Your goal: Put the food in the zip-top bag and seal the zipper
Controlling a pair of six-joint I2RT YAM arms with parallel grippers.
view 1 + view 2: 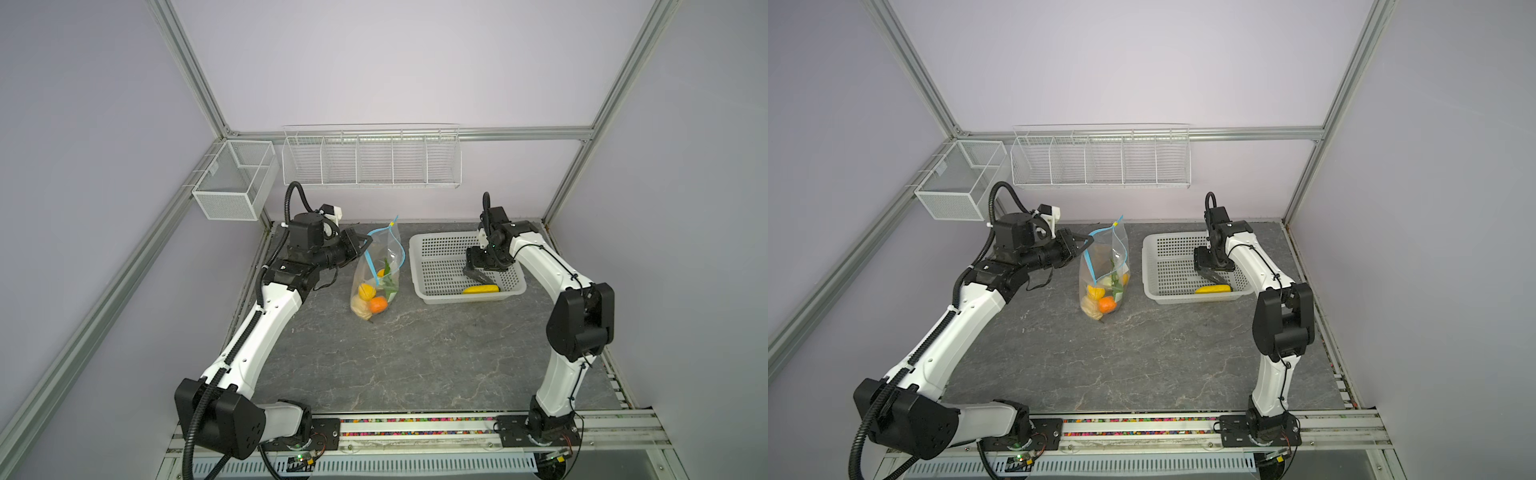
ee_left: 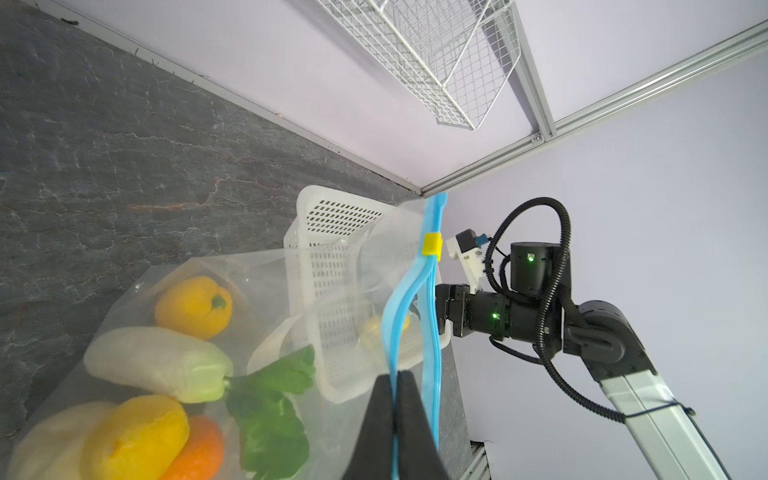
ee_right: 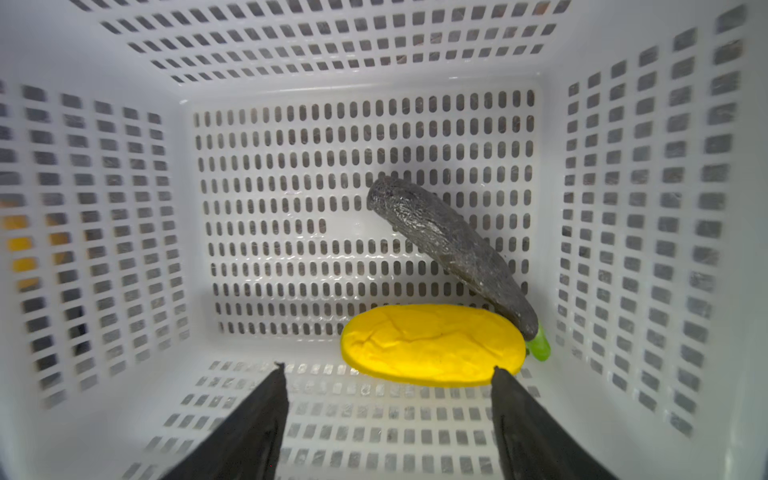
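Observation:
The zip-top bag (image 1: 376,270) stands upright left of centre in both top views, mouth open. My left gripper (image 2: 397,374) is shut on one side of its blue zipper (image 2: 432,291), below the yellow slider (image 2: 432,244). Inside the bag lie an orange (image 2: 199,449), a lemon (image 2: 137,436), a yellow pepper (image 2: 193,307), a pale oblong piece (image 2: 158,363) and leafy greens (image 2: 270,399). My right gripper (image 3: 388,368) hangs open inside the white basket (image 3: 104,208), just short of a yellow oblong piece (image 3: 432,345). A dark piece (image 3: 449,249) leans beside it.
The perforated basket (image 1: 432,249) sits at the back right of the grey table. A wire rack (image 1: 371,158) hangs on the back wall and a mesh box (image 1: 235,178) on the left frame. The right arm's elbow (image 1: 582,324) stands near the table's right edge.

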